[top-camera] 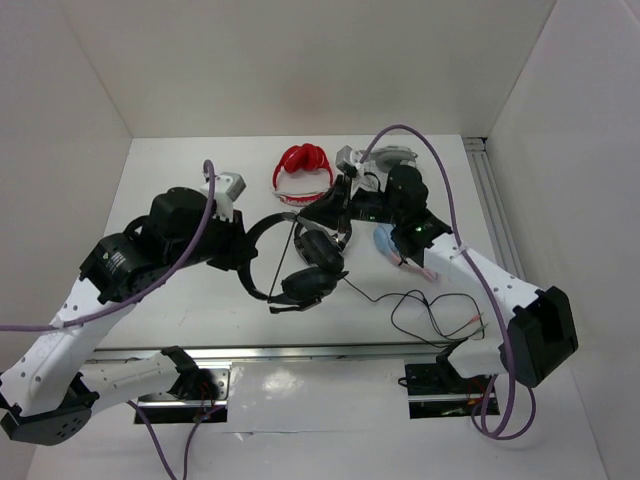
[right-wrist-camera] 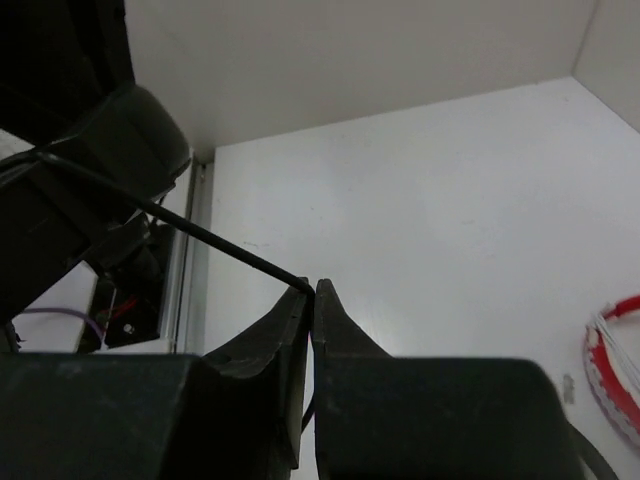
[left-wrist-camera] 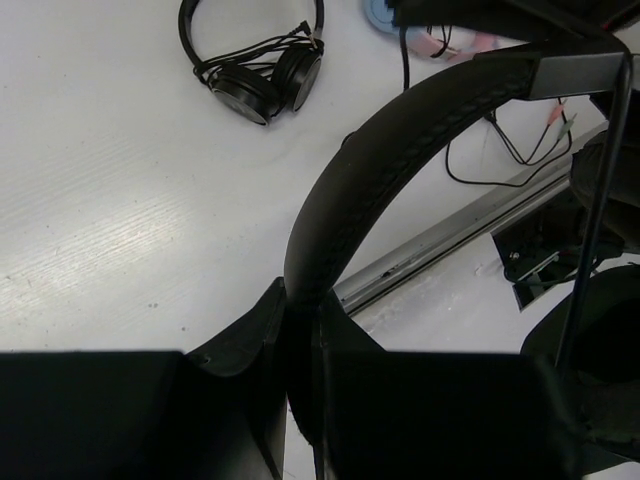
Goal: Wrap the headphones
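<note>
The headphones (top-camera: pixel 312 268) are large and black, with thick cups and a boom microphone low at the front. My left gripper (top-camera: pixel 248 250) is shut on their padded headband (left-wrist-camera: pixel 400 140) and holds them off the table; in the left wrist view the band sits clamped between the fingers (left-wrist-camera: pixel 300 300). My right gripper (top-camera: pixel 326 212) is just behind the cups. It is shut on the thin black cable (right-wrist-camera: pixel 150 208), which runs taut from the fingertips (right-wrist-camera: pixel 312 288) to an ear cup (right-wrist-camera: pixel 120 140). The rest of the cable (top-camera: pixel 432 312) lies in loose loops on the table at the front right.
A red pair of headphones (top-camera: pixel 304 166) lies at the back centre, also at the right edge of the right wrist view (right-wrist-camera: pixel 618 360). A smaller black on-ear pair (left-wrist-camera: pixel 255 70) lies on the table. A blue object (top-camera: pixel 385 241) sits under the right arm. A metal rail (top-camera: pixel 300 352) edges the table front.
</note>
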`<state>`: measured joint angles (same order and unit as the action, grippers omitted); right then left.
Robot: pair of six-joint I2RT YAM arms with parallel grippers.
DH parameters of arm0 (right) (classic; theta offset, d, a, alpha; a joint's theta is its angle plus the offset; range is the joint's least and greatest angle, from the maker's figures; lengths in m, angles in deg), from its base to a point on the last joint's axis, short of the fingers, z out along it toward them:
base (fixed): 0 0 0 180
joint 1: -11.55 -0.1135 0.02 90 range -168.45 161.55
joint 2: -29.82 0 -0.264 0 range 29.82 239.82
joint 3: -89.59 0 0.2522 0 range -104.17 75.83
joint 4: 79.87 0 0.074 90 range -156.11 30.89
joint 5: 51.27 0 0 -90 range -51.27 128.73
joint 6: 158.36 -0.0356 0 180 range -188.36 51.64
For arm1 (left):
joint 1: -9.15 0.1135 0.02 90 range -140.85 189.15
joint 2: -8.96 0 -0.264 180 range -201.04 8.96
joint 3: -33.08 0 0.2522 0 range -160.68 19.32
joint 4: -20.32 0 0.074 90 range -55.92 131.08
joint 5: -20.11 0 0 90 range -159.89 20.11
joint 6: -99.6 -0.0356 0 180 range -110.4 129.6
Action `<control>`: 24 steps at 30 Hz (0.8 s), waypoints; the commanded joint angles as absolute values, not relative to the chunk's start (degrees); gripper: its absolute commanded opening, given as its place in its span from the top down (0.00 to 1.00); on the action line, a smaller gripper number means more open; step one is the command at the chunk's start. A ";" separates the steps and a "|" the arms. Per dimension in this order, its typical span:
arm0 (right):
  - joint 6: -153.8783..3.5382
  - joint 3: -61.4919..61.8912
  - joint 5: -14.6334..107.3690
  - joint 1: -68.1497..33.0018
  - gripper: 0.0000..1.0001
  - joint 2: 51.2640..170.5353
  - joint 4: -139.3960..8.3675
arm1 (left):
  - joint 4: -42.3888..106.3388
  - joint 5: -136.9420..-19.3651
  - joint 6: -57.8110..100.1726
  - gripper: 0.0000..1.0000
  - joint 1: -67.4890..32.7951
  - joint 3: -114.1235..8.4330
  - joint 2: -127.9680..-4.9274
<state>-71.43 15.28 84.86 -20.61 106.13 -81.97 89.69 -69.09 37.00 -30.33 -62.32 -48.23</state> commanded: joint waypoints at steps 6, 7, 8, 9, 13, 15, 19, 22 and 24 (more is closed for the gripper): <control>-88.92 28.45 83.56 -26.85 0.82 110.58 -117.77 | 83.21 -72.72 42.55 1.00 -31.80 -69.26 -47.03; -89.53 28.46 83.55 -27.64 0.82 111.37 -118.57 | 83.21 -71.57 43.26 1.00 -31.80 -69.27 -47.03; -89.54 28.98 82.85 -28.78 0.79 112.16 -119.19 | 83.21 -68.17 45.44 1.00 -31.80 -70.66 -47.03; -90.23 28.99 82.85 -28.79 0.77 113.74 -119.98 | 83.21 -66.48 46.42 1.00 -31.80 -71.29 -47.03; -95.41 31.96 82.85 -30.80 0.70 118.13 -130.58 | 84.53 -58.04 52.92 1.00 -31.80 -74.37 -47.56; -97.18 33.81 81.63 -32.47 0.70 118.68 -134.73 | 85.40 -53.75 57.21 1.00 -31.80 -74.98 -47.56; -96.66 35.93 79.77 -34.50 0.70 119.73 -136.07 | 88.47 -48.20 63.29 1.00 -31.19 -77.53 -48.08; -96.13 36.46 79.24 -35.73 0.70 120.43 -135.46 | 90.50 -43.01 67.95 1.00 -30.05 -80.42 -48.70; -95.61 36.99 78.63 -36.43 0.70 120.96 -134.67 | 93.14 -39.24 70.76 1.00 -29.35 -83.49 -49.92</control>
<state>-96.04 36.17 80.48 -35.23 119.84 -129.29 93.61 -47.52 62.46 -30.57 -78.21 -49.45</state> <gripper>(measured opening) 0.300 0.205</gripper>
